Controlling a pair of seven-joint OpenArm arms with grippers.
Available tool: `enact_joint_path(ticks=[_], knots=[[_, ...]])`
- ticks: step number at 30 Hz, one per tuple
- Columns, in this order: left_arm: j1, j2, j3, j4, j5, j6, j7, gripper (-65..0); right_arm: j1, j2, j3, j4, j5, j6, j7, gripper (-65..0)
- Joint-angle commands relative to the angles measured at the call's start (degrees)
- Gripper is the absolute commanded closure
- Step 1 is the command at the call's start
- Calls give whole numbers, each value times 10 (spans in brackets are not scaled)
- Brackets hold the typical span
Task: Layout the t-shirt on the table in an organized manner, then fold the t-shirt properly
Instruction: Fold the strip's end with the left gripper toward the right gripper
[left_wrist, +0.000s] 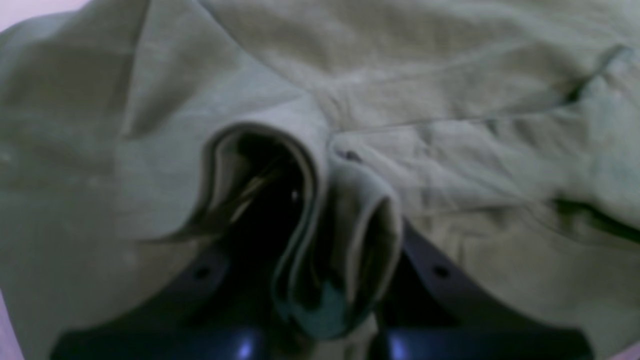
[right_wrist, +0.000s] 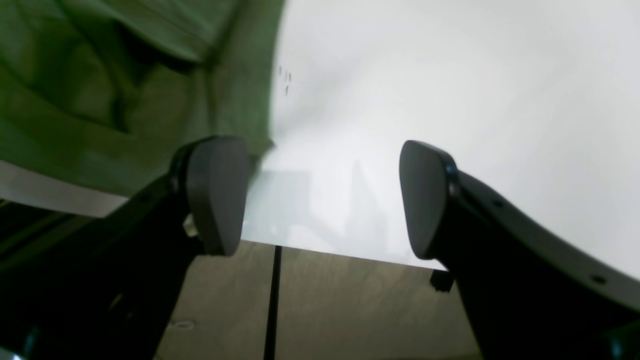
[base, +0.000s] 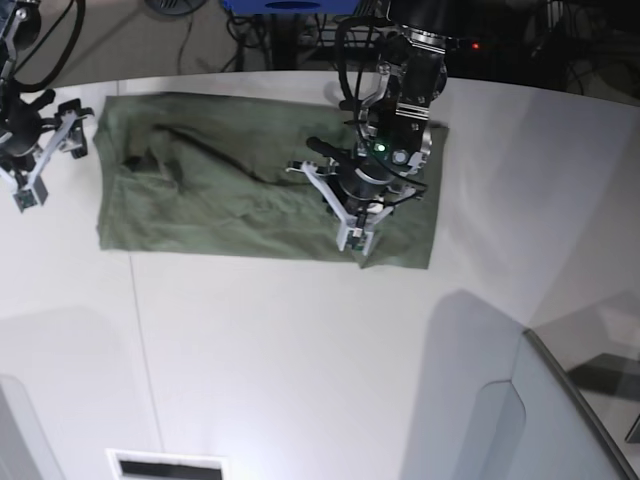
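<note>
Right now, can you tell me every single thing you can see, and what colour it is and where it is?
t-shirt: one, olive green, spread wide and wrinkled on the far part of the table.
table: one, white, filling most of the base view, with a thin dark seam.
grey panel: one, grey, at the near corner of the base view.
cables: several, dark, on the floor behind the table.
left gripper: one, black, over the shirt, shut on a fold of cloth.
right gripper: one, black, open, at the shirt's edge at the table's rim, holding nothing.
</note>
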Motion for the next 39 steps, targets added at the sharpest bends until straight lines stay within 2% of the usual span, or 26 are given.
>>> enact_joint_path(ticks=[1,19,20,22,24,33,36,39], knots=[[-6,6,4,9,-4,0,-10,0,3,7,2,6,5,0,9,-432],[-5,7,5,14,-1,0,-8,0,3,7,2,4,5,0,10,-432],[-5,7,5,14,-1,0,-8,-21,3,7,2,4,5,0,10,-432],[-5,7,11,15,1,0,-8,-127,3,7,2,4,5,0,10,-432],[-4,4,31,15,1,0,-8,-204,3,7,2,4,5,0,10,-432],[-6,3,95,16,1,0,-8,-489,3,8,2,4,5,0,9,-432],[-6,3,114,16,1,0,-8,-546,3,8,1,4,5,0,8,-432],[-8,3,140,12,1,0,-8,-556,3,8,1,4,6,0,8,-432]])
